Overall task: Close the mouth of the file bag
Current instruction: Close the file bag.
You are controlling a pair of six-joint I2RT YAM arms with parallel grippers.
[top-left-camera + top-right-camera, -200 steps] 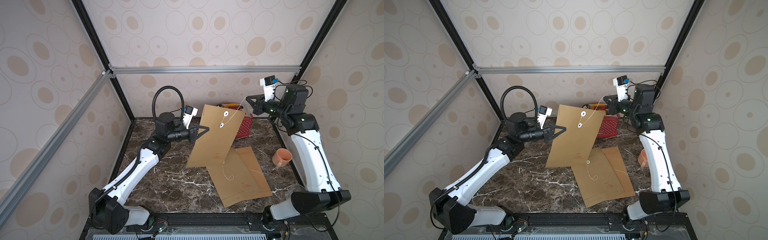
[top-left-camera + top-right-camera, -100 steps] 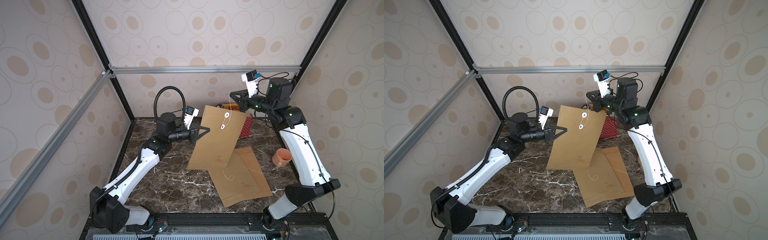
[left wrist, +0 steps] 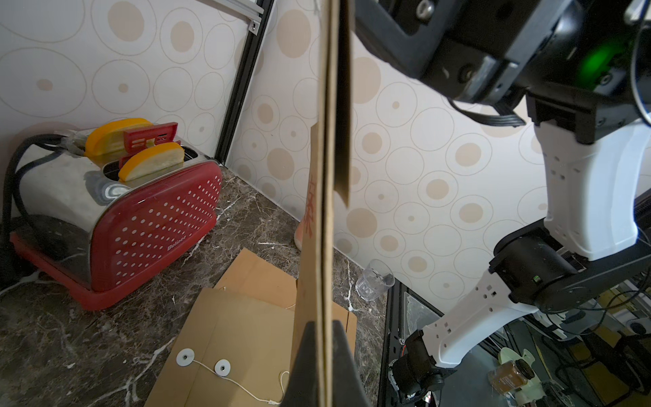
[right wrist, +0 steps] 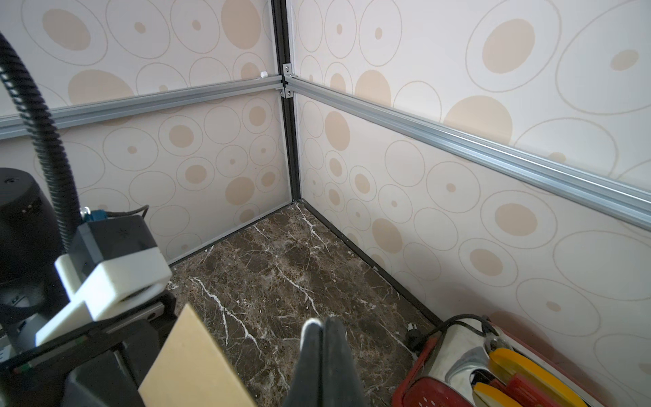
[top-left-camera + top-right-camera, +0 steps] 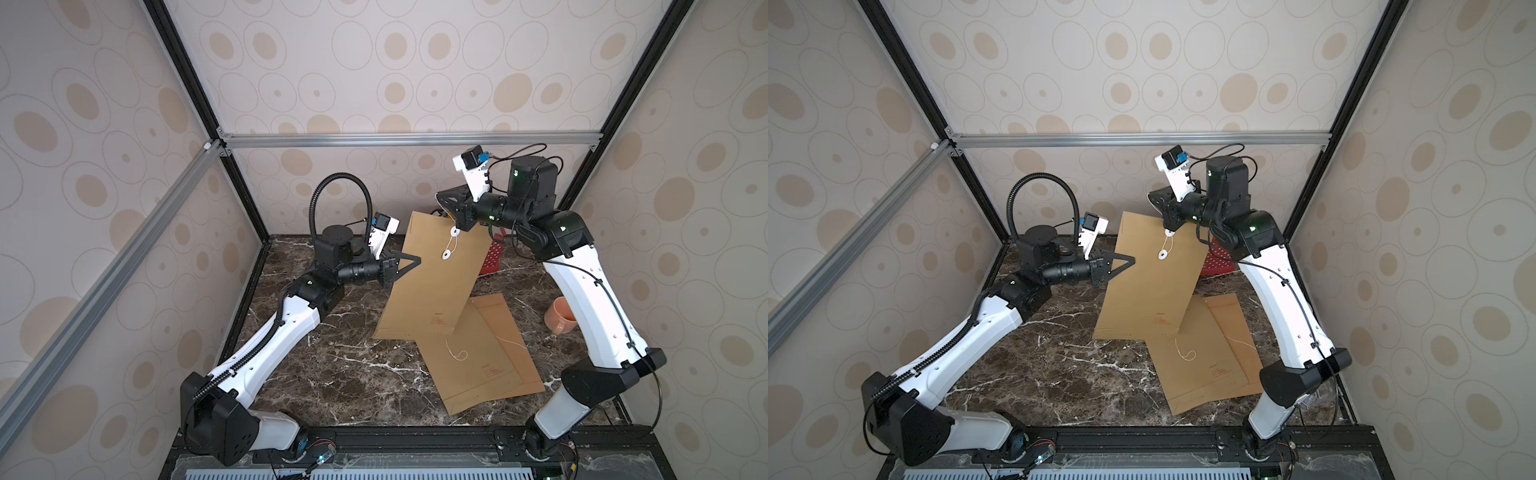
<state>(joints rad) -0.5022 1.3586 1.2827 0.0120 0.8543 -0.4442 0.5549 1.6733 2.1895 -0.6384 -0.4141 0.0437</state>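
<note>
Reads what looks like "Belinee" in small white letters on the red, dot-perforated side of a steel-topped toaster (image 3: 141, 225) at the bench's rear edge, two yellow-crusted toast slices (image 3: 151, 164) upright in its slots. Shows red printing low on the file bag (image 5: 436, 286), too small to read. Holds that flat kraft-brown bag on edge, leaning over the rear middle of the white-veined dark marble bench (image 5: 332, 370), flap folded down yet slightly off the body. Carries two round white discs (image 5: 446, 254) joined by thin string (image 5: 451, 243). Pinches the bag's left edge in the left gripper (image 5: 417, 261), black fingers clamped on the card. Has the right gripper (image 4: 321, 326) pressed fully together just above the bag's top edge; cannot tell whether string is caught. Shows two more kraft envelopes (image 5: 490, 361) flat and overlapped beneath, a smooth orange cup (image 5: 559, 318) near the right edge.
</note>
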